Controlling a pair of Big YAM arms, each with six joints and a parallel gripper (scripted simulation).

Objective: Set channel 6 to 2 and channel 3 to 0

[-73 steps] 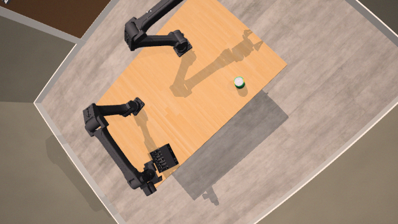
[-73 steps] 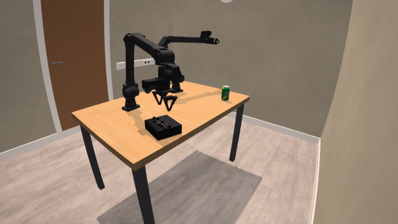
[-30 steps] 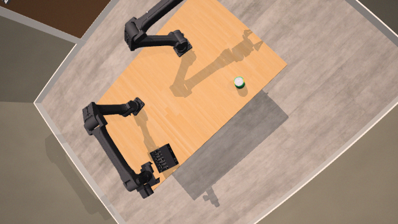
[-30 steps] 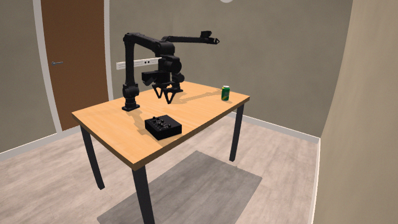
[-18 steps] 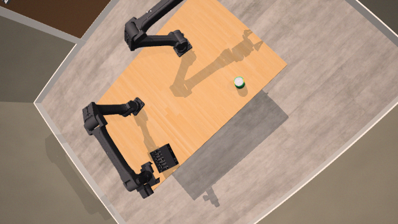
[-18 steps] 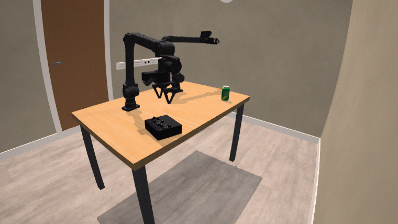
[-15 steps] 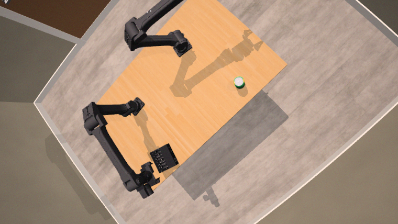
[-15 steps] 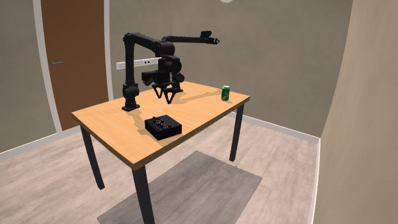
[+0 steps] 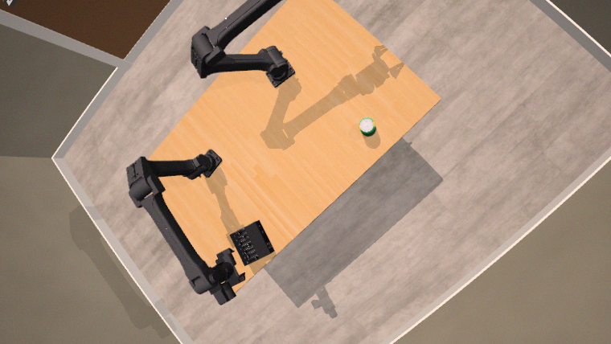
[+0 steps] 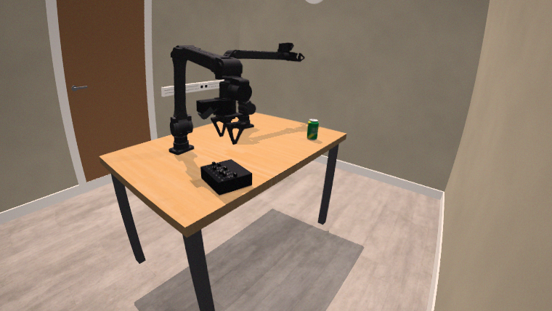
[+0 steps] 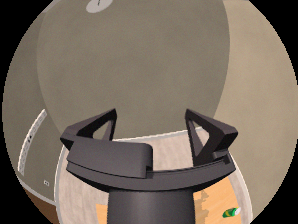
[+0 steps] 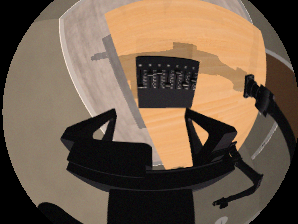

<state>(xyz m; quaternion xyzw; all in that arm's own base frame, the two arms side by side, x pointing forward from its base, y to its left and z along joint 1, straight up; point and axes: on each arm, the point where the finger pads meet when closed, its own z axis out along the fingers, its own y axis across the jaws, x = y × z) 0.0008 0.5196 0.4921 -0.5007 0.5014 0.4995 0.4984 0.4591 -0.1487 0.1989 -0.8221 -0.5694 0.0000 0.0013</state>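
Well, with our right pincer (image 9: 238, 264) (image 10: 227, 139) (image 12: 150, 112) released above the corner of the table (image 9: 320, 106) (image 10: 147, 166) (image 12: 215, 30) where the lighting desk (image 9: 264, 239) (image 10: 237, 186) (image 12: 165, 99) sits, we expect rigid, light-sliding fader caps (image 9: 248, 244) (image 10: 234, 174) (image 12: 168, 84), best pinched narrowly by their sides.

The right pincer (image 9: 237, 265) (image 10: 227, 139) (image 12: 150, 112) has risen higher above the bench (image 9: 299, 170) (image 10: 154, 177) (image 12: 215, 30). It has also shifted slightly sideways, away from the lighting desk (image 9: 261, 239) (image 10: 236, 184) (image 12: 165, 98).
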